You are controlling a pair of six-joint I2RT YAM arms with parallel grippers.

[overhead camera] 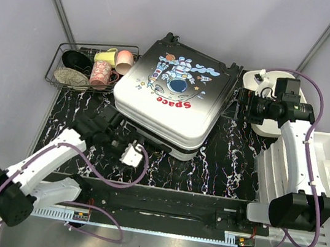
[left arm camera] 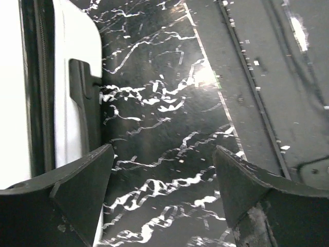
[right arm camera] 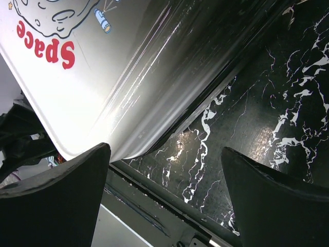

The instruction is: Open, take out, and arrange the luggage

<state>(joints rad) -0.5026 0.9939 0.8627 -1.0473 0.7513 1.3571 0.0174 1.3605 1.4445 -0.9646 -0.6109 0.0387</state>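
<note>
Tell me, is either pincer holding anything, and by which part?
Nothing is held. The left pincer and right pincer both stand open beside the luggage, gripping nothing.

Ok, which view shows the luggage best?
Top external: nearly the whole luggage shows, with its full astronaut print. Right wrist catches only part of the lid with the red Space lettering; left wrist only a white side edge.
</note>
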